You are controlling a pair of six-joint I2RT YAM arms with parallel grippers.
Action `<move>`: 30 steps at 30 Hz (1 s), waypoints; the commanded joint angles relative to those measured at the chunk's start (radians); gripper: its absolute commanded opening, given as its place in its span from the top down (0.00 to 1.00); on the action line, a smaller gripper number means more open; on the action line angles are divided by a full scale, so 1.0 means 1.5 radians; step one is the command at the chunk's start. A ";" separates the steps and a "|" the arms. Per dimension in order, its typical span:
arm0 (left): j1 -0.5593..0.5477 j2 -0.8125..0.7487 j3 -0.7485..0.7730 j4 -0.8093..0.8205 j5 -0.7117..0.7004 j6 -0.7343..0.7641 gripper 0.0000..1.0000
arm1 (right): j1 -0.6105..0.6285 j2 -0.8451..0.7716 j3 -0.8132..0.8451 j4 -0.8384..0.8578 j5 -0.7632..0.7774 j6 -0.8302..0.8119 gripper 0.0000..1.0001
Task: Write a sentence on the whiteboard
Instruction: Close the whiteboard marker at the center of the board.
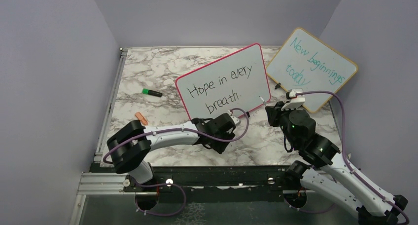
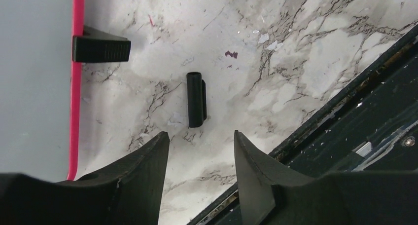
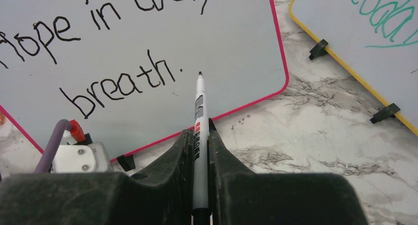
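So the whiteboard [image 1: 246, 67] with the pink-red frame is propped up around the middle of the marble table [image 1: 148, 67], leaning back. The sentence [image 1: 217, 86] is on it in black, two lines: "Hope in every" on top, "breath." underneath.

The right gripper [image 3: 199, 129] has its jaws pinched tight on a marker [image 3: 199, 96], a white barrel with the cap off and the black tip pointing at the board. In the right wrist view the tip sits just right of the dot after "breath". I honestly can't tell if it's touching the surface or just off it.

The left gripper [image 2: 201, 133] is down low in front of the near edge of the whiteboard, with its jaws parted about halfway and nothing between them. Flat on the table just past its fingertips is a small black marker cap [image 2: 196, 99], touching neither finger. To the left of it in that view are the board's pink edge and one of its black feet [image 2: 101, 48].

Other stuff: a second board [image 1: 320, 94] with a yellow frame leans at the far right, with "New beginnings today" [image 1: 315, 57] on it in teal. On the left side of the table there's a green marker [image 1: 152, 93], and nearer to the arms a small orange thing [image 1: 142, 118] too small to make out.
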 commanded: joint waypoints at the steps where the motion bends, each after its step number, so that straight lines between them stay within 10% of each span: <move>1: -0.001 0.036 0.034 0.005 -0.004 -0.001 0.51 | -0.002 0.000 -0.005 0.009 0.016 0.002 0.99; 20: 0.002 0.136 0.067 -0.017 -0.003 0.032 0.72 | -0.002 0.005 -0.004 0.014 0.016 -0.002 0.99; 30: 0.002 0.098 0.050 -0.039 -0.008 0.048 1.00 | -0.002 0.003 -0.004 0.011 0.013 -0.001 0.99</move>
